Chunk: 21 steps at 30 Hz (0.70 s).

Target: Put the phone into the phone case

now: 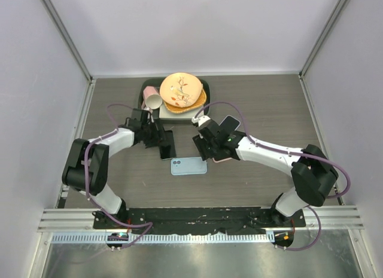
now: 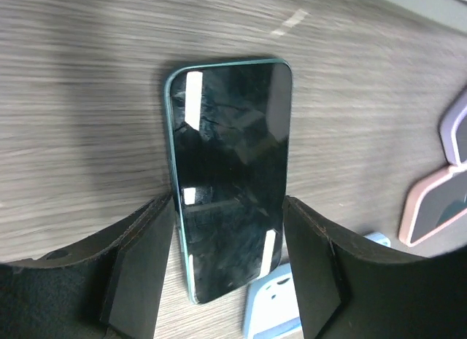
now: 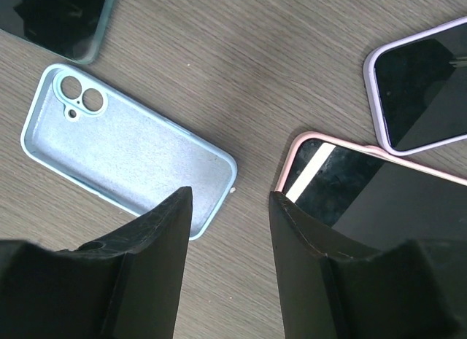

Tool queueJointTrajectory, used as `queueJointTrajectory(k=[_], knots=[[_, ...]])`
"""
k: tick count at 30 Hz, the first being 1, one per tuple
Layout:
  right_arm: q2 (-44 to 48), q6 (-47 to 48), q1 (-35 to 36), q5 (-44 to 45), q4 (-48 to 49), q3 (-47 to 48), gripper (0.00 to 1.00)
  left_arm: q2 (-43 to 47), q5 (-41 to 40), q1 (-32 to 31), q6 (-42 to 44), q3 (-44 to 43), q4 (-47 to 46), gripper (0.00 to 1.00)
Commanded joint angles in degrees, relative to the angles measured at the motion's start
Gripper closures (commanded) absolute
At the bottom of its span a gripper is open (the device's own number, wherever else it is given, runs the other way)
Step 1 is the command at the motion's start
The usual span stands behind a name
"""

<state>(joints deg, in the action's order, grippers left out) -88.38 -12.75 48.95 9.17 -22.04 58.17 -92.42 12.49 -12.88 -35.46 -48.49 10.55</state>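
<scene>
Currently the left gripper (image 2: pixel 228 199) is closed to the width of the phone (image 2: pixel 230 149), with one finger against each long edge. The phone lies screen up on the table (image 2: pixel 87 98). The case (image 3: pixel 124 153) (light blue, inner side up) lies flat just ahead of the right gripper (image 3: pixel 228 197), to its left. The right gripper's jaws stand partly open over bare table and hold nothing. A pink-cased handset (image 3: pixel 365 200) lies just to its right.

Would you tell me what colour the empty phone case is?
The phone case is light blue; the right wrist view shows it best.
</scene>
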Motion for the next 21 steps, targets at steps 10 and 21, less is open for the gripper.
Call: queueJointTrajectory(k=[10,21], knots=[[-2.57,-3.85,-5.78,-8.37,7.09,1.06,0.48,3.12,-3.78,-3.73,4.26,-6.18,2.37,0.36],[-19.28,-12.82,-7.38,-24.64,17.2,10.56,0.54,1.72,-3.88,-2.94,3.03,-2.75,-1.58,0.35]])
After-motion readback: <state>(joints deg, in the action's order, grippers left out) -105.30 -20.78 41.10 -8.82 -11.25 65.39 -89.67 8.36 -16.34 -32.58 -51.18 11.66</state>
